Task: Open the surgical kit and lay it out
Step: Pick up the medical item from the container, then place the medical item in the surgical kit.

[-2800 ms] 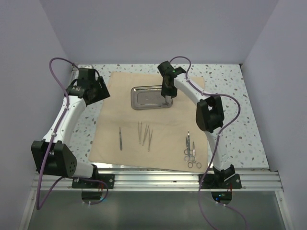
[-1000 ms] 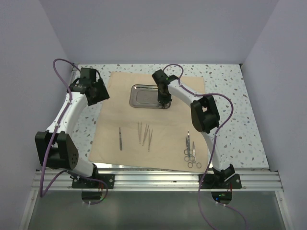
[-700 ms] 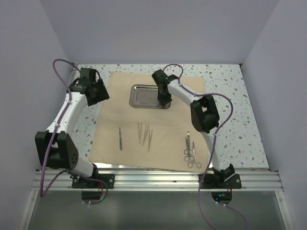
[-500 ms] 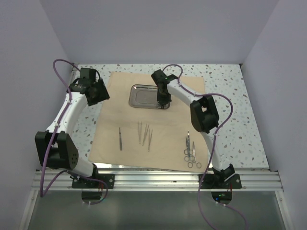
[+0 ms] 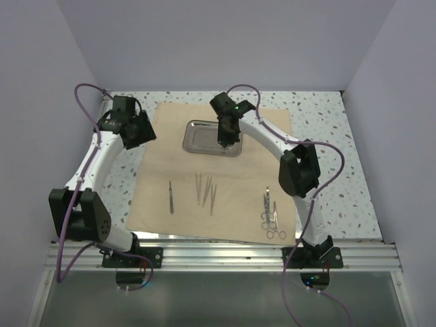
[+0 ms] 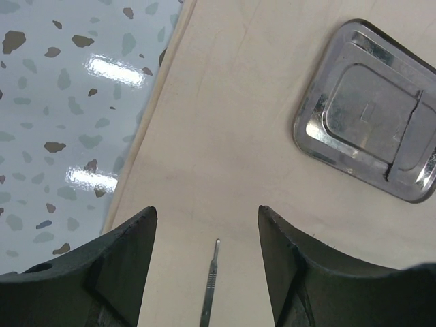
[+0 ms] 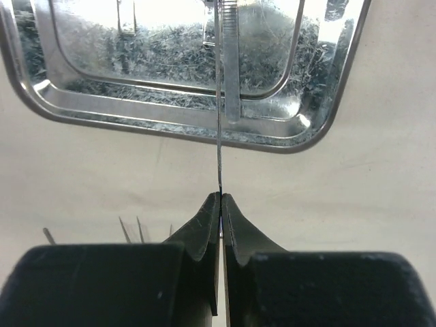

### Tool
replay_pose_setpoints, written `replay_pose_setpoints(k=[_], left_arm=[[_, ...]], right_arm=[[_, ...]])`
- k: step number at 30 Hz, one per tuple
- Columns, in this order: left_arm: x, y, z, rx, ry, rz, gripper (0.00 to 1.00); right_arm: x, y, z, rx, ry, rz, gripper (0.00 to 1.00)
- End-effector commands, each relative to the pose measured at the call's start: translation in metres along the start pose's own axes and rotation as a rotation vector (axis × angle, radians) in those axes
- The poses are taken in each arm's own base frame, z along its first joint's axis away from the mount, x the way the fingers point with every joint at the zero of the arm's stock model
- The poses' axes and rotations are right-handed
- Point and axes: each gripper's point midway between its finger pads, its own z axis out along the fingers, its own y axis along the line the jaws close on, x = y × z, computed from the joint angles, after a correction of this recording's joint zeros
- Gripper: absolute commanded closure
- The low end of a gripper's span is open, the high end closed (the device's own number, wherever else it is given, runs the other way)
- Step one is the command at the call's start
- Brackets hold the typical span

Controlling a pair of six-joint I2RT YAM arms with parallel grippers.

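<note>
Our right gripper [image 7: 219, 196] is clenched on the near end of a slim steel instrument [image 7: 219, 146], perhaps a scalpel seen edge-on. Its long axis runs straight ahead of the fingertips, over the shiny rounded steel tray [image 7: 136, 114] on the tan cloth wrap [image 7: 354, 197]. Our left gripper [image 6: 206, 212] hangs released, well apart.

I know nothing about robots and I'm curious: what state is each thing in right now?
Cloth: unfolded flat.
Tray: on cloth.
Held scalpel: pinched, over tray.
Loose scalpel: lying on cloth.
Tweezers: lying on cloth.
Forceps: lying on cloth.
Left gripper: open, empty.
Right gripper: shut on held scalpel.
</note>
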Motion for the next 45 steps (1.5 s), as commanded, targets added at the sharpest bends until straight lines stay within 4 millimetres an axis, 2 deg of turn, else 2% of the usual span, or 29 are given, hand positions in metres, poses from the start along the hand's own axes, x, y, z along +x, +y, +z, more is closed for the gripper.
replay_pose_setpoints(k=[1,6,11,12,16,17,18,20,21,25,29,32,33,39,40,41,43,44,45], left_arm=[[-0.022,-0.007,-0.020,0.047,-0.083,0.015,0.35],[-0.023,-0.003,-0.021,0.029,-0.093,0.021,0.35],[-0.036,0.002,-0.026,0.007,-0.124,0.017,0.32],[-0.040,0.002,-0.026,0.007,-0.132,0.013,0.32],[-0.051,0.010,-0.028,-0.008,-0.148,-0.008,0.28],[-0.055,0.019,-0.028,-0.022,-0.152,-0.028,0.28],[-0.058,0.020,-0.027,-0.025,-0.152,-0.034,0.28],[-0.062,0.024,-0.026,-0.029,-0.154,-0.054,0.28],[-0.064,0.027,-0.026,-0.033,-0.156,-0.063,0.27],[-0.072,0.030,-0.026,-0.045,-0.157,-0.079,0.27],[-0.081,0.026,-0.032,-0.030,-0.174,-0.085,0.27],[-0.079,0.027,-0.034,-0.030,-0.176,-0.083,0.27],[-0.079,0.027,-0.035,-0.031,-0.176,-0.083,0.28],[-0.073,0.028,-0.034,-0.025,-0.171,-0.083,0.28],[-0.075,0.026,-0.034,-0.019,-0.173,-0.082,0.28],[-0.075,0.026,-0.034,-0.016,-0.173,-0.082,0.28],[-0.077,0.022,-0.032,-0.001,-0.174,-0.081,0.28],[-0.079,0.021,-0.031,0.005,-0.175,-0.081,0.28],[-0.081,0.020,-0.030,0.010,-0.180,-0.079,0.28]], right_arm=[[-0.004,0.007,-0.035,-0.052,-0.043,0.020,1.00],[0.007,0.037,-0.055,-0.137,-0.039,0.008,1.00],[0.034,0.083,-0.075,-0.249,-0.005,-0.022,1.00],[0.044,0.095,-0.080,-0.275,0.005,-0.040,1.00],[0.074,0.123,-0.090,-0.324,0.045,-0.082,1.00],[0.083,0.131,-0.093,-0.350,0.073,-0.087,1.00],[0.099,0.139,-0.092,-0.366,0.096,-0.105,1.00],[0.116,0.154,-0.094,-0.424,0.138,-0.102,1.00],[0.137,0.154,-0.084,-0.419,0.181,-0.115,1.00],[0.182,0.166,-0.070,-0.450,0.290,-0.118,1.00],[0.204,0.177,-0.060,-0.468,0.361,-0.130,1.00],[0.215,0.189,-0.064,-0.502,0.392,-0.153,1.00],[0.220,0.190,-0.057,-0.498,0.410,-0.157,1.00],[0.239,0.199,-0.052,-0.529,0.495,-0.161,1.00],[0.241,0.200,-0.050,-0.536,0.505,-0.166,0.95],[0.239,0.203,-0.052,-0.549,0.502,-0.167,0.74],[0.238,0.205,-0.054,-0.557,0.496,-0.182,0.54],[0.234,0.206,-0.057,-0.563,0.487,-0.186,0.26],[0.234,0.204,-0.060,-0.559,0.487,-0.193,0.15]])
